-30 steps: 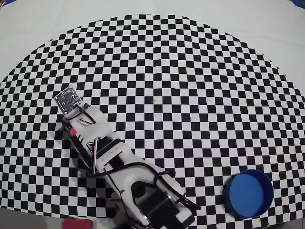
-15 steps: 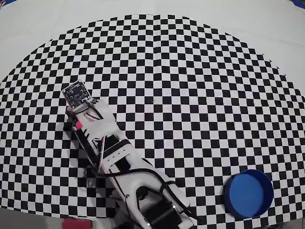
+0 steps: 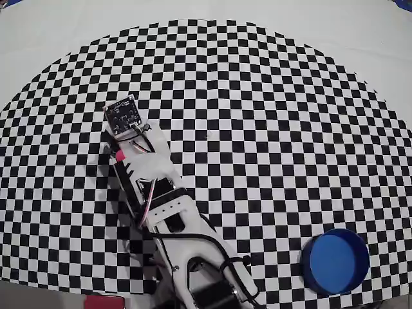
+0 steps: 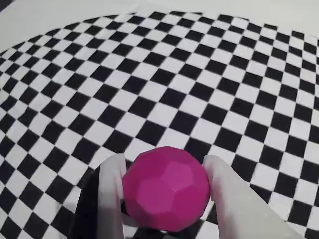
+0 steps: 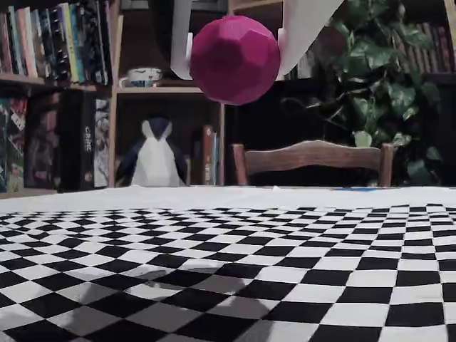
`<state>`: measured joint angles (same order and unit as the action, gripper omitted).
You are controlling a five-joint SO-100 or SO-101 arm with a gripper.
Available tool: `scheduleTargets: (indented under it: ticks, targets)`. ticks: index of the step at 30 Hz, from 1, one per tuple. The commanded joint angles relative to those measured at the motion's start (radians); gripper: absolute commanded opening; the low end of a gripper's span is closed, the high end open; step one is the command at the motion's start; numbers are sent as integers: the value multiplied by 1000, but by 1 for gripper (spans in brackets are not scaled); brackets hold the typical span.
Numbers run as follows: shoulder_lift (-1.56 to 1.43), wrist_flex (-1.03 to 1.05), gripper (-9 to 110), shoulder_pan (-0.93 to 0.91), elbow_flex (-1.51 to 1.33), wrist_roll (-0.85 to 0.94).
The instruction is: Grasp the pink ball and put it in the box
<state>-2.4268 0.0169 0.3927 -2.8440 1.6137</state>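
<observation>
The pink faceted ball (image 4: 166, 188) sits between my two white fingers (image 4: 110, 189) in the wrist view, touched on both sides. In the fixed view the ball (image 5: 234, 59) hangs well above the checkered cloth, held by my gripper (image 5: 231, 53). In the overhead view only a pink sliver of the ball (image 3: 120, 156) shows beside my gripper (image 3: 129, 151), at the cloth's left. The box is a round blue tub (image 3: 336, 261) at the lower right of the overhead view, far from the gripper.
The black-and-white checkered cloth (image 3: 257, 129) covers the table. My arm's base (image 3: 199, 277) is at the bottom centre of the overhead view. A chair (image 5: 313, 160), shelves and a plant (image 5: 370, 78) stand beyond the table's far edge.
</observation>
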Motion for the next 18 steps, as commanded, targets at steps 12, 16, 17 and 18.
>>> scheduleTargets:
  ticks: [12,16,17,18]
  targets:
    - [-140,26,0,-219,6,8]
    - [-156,26,0,-255,6,2]
    - [-163,26,0,-265,6,6]
    - [-175,26,0,-275,6,2]
